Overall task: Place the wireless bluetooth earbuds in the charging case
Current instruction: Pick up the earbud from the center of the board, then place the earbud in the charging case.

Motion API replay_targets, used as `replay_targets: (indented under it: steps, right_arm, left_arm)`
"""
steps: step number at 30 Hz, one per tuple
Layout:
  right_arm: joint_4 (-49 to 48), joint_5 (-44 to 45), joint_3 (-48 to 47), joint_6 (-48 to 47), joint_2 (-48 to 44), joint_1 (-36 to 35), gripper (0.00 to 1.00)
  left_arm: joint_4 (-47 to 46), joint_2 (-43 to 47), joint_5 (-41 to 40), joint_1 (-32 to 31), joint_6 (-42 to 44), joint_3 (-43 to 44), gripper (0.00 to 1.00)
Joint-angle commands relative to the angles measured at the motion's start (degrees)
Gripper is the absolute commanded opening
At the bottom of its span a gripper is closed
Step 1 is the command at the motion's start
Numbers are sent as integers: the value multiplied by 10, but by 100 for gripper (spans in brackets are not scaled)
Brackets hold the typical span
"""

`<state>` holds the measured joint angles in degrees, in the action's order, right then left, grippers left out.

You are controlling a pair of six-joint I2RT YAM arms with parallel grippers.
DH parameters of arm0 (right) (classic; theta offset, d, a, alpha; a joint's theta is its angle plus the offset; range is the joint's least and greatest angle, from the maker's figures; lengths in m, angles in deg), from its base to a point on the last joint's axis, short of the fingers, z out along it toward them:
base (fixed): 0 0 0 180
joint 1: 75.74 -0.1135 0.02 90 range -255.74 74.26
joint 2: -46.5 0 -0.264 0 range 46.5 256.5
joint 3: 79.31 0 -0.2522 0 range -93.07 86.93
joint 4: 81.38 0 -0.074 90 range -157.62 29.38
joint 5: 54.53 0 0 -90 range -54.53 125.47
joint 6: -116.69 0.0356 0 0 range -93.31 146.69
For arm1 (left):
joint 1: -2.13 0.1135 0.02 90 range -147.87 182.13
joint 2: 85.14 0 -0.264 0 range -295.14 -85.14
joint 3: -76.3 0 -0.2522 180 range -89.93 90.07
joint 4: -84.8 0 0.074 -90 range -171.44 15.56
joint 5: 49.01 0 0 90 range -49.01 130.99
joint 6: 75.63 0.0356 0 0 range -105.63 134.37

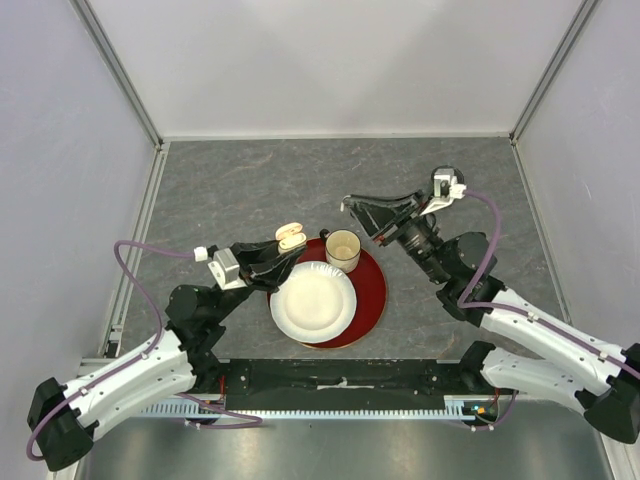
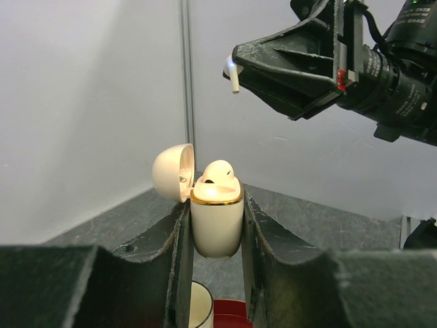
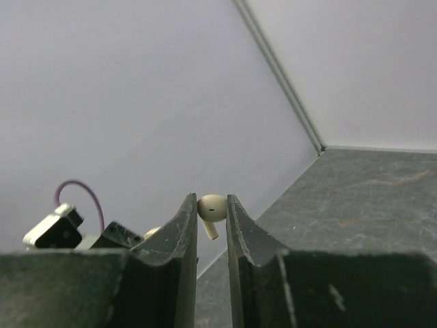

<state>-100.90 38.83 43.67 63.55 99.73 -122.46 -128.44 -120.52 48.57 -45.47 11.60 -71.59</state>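
Earbud (image 3: 212, 207), white and stemmed, pinched in the right end effector (image 3: 211, 198) above a dark grey bench (image 1: 230, 180)

Bench top is mottled, stone-like grey, boxed in by pale walls (image 1: 330, 60) with metal corner posts; near its front edge sits a round red tray (image 1: 375, 290) carrying a white paper plate (image 1: 312, 300) and a ceramic cup (image 1: 343, 248); the earbud is glossy, with a rounded head and a short stem pointing down, clamped by its head between nearly closed fingers, raised off the bench to the right of the cup; the left end effector (image 2: 215, 205) is closed tight on the cream charging case (image 2: 217, 232), held upright just left of the cup, gold rim showing, lid hinged open; a second white earbud (image 2: 217, 172) sits in the case.
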Motion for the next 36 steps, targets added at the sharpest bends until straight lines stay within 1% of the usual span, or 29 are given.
replay_targets:
  steps: [1, 5, 14, 18, 23, 36]
  right_arm:
    - [-74, -22, -6, -80, 17, -45, 0]
    - [-93, -3, -8, -112, 33, -98, 0]
    - [-142, 25, -19, -147, 86, -166, 0]
    - [-164, 29, -26, -146, 109, -176, 0]
    - [-169, 22, -38, -142, 123, -177, 0]
    - [-162, 45, -38, -132, 137, -177, 0]
  left_arm:
    - [-49, -6, -8, 0, -14, 0, 2]
    - [-52, -9, -5, 0, -13, 1, 2]
    - [-65, -17, 1, 0, -19, -4, 2]
    - [-67, -18, 2, 0, -20, -5, 2]
    - [-70, -22, 3, 0, -18, -5, 2]
    - [-104, -44, 13, 0, -29, -7, 2]
